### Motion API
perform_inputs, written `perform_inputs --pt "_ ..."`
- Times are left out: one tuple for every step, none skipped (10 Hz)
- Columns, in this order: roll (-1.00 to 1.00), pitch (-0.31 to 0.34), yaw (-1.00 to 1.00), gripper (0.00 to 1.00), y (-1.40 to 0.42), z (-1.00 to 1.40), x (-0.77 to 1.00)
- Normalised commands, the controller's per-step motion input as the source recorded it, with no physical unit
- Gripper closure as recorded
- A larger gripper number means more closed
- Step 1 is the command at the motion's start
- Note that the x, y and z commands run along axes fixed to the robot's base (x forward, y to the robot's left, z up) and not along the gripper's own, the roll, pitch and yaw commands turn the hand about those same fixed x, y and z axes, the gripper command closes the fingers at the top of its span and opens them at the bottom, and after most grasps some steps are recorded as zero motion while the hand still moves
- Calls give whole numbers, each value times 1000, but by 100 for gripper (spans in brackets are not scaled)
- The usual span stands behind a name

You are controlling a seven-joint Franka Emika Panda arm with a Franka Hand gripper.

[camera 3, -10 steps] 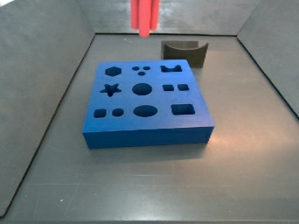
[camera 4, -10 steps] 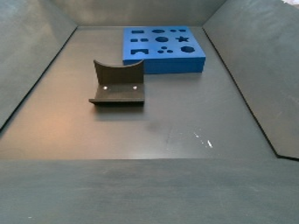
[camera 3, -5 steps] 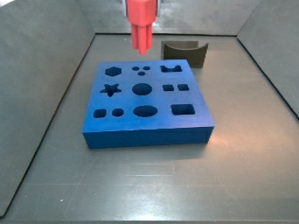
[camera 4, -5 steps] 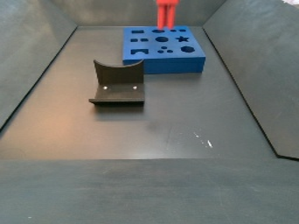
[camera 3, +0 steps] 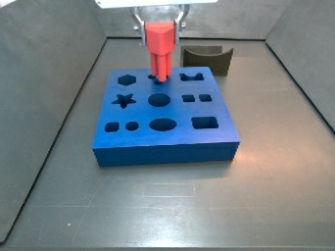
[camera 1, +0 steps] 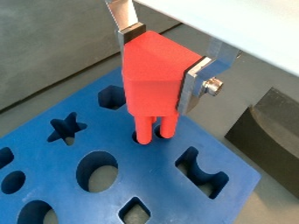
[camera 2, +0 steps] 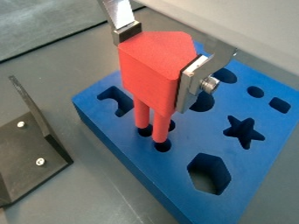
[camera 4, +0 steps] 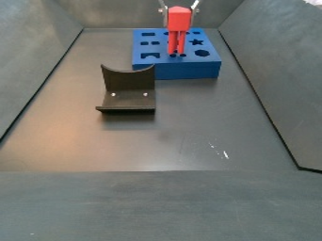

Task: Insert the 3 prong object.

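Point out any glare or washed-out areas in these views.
In a side view, a white glint marks the floor; in a side view, the gripper above the red 3 prong object is blown out; both wrist views look sharp over the blue block.

3 prong object (camera 1: 158, 79): matt red plastic, smooth faces, clamped in the gripper (camera 1: 163, 63) over the block.
Fingers (camera 1: 121, 17): flat brushed silver metal, faint sheen.
Block (camera 2: 239, 179): matt blue, foam-like, fine-grained top, at 12 o'clock on the floor.
Fixture (camera 4: 126, 91): dark matt metal.
Floor (camera 4: 189, 151): grey sheet, dull with soft glare.
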Motion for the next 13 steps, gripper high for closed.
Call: perform_inputs --pt "0 -46 49 100 6 -266 -37" --pt "0 -36 26 100 0 -291 -40" --pt "0 -34 20 100 0 -323 -80" --pt "0 -27 0 100 54 -254 -286" --pt "0 -27 0 100 83 -180 -260" --pt "0 -26 0 100 49 -246 -77" --pt "-86 -89 0 100 0 -483 137" --pt "-73 -163 -23 100 0 -611 211" --pt "-50 -191 -40 100 -11 -629 249" --pt "-34 -160 -51 100 -6 -531 257" --pt "0 -103 0 100 -29 -331 154" --pt "-11 -133 0 100 0 -134 0" --pt "0 0 0 100 0 0 0"
